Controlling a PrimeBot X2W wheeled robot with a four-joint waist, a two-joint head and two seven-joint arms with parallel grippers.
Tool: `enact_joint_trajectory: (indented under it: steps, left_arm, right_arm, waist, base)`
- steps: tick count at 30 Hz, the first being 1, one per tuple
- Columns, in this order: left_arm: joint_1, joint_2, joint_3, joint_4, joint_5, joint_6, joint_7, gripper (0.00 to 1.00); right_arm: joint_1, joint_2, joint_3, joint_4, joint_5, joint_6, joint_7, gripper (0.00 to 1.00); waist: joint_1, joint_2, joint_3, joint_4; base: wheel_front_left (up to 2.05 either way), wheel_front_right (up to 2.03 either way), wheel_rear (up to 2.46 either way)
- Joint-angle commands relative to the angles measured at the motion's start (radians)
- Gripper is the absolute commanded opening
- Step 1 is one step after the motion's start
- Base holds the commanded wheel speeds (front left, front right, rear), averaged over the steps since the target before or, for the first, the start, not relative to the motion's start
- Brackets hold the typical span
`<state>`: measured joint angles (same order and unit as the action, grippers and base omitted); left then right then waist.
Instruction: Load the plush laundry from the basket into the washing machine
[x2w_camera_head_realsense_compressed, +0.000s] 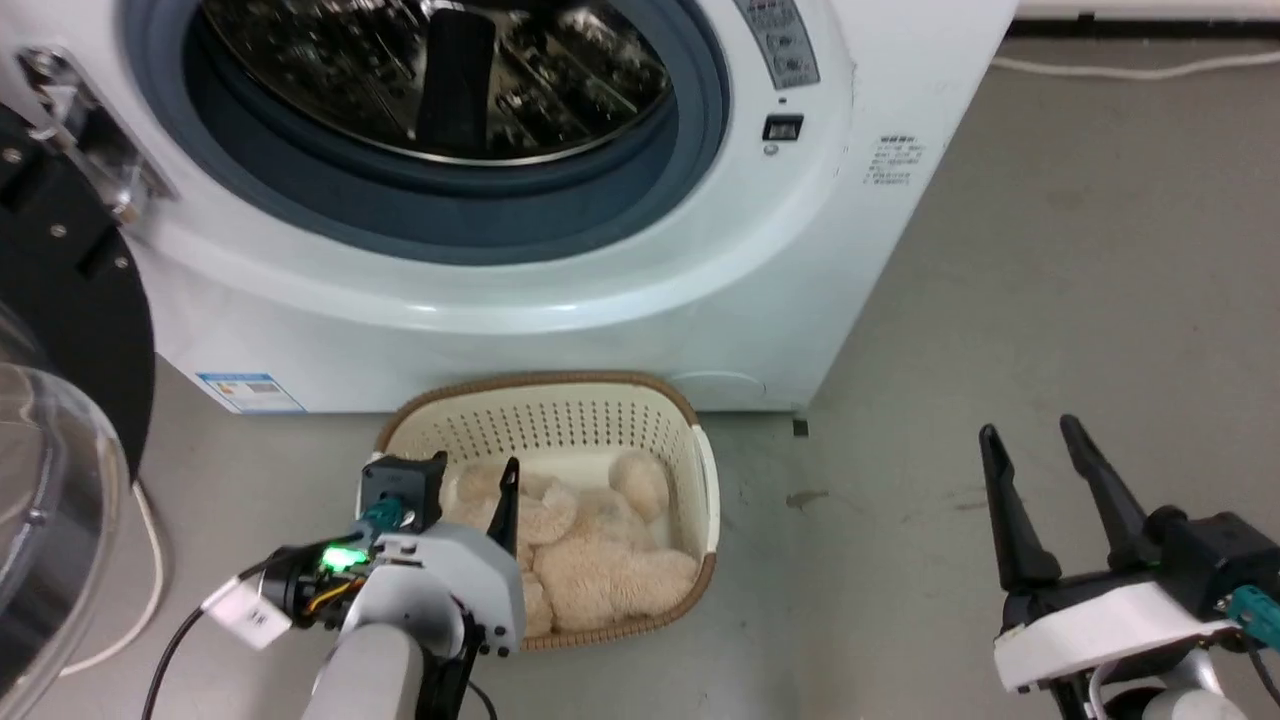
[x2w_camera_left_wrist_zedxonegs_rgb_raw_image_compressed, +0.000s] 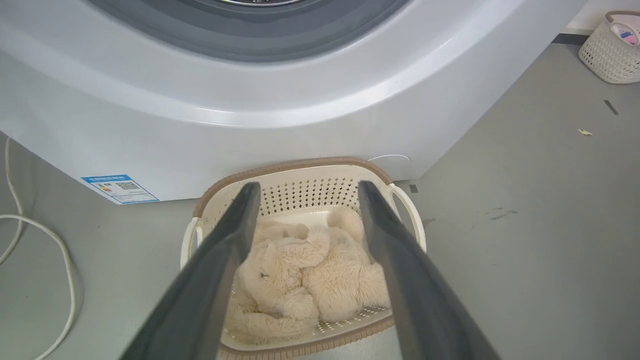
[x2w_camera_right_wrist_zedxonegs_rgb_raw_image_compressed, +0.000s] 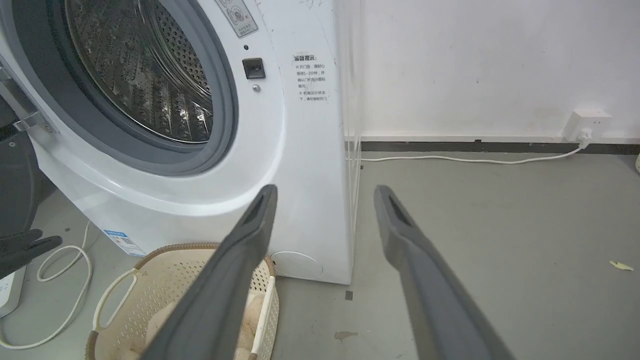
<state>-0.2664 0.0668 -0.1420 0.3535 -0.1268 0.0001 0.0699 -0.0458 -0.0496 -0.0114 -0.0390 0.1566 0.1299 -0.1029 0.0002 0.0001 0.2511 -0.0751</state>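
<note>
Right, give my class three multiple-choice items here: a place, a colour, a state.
1. Where does the plush laundry lie? A in the drum; B in the basket; C on the floor.
2. What colour is the basket's rim? A brown; B blue; C black.
3. How is the left gripper? A shut on the plush; B shut, empty; C open.
Key: 1 B, it lies curled inside the basket; 2 A, a brown woven-look band; 3 C, its jaws stand apart over the basket.

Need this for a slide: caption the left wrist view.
Open left end effector aimed at the plush laundry lying in the basket, in front of the washing machine.
</note>
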Motion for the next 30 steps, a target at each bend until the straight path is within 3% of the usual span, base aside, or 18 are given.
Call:
enact_joint_trajectory:
  steps: [1,15,30]
  left_arm:
    - [-0.034,0.005,-0.011,0.027,-0.012,-0.003,0.007,1.00]
    - [-0.198,0.028,-0.090,0.204,-0.013,-0.014,0.097,1.00]
    - [-0.368,0.058,-0.152,0.381,-0.038,0.018,0.139,1.00]
  right_arm:
    - [-0.022,0.000,-0.002,-0.012,0.014,0.000,-0.010,1.00]
    - [-0.043,0.000,-0.019,-0.085,0.074,0.001,-0.037,1.00]
    - [-0.043,0.000,-0.017,-0.186,0.097,0.001,-0.068,1.00]
  waist:
    - [-0.0002,-0.0001,0.036,-0.010]
    - [-0.0002,-0.0001,0.201,-0.044]
    - [-0.0002,-0.0001,0.384,-0.054]
  base:
    - [0.00,0.00,0.00]
    - [0.00,0.00,0.00]
    - [0.00,0.00,0.00]
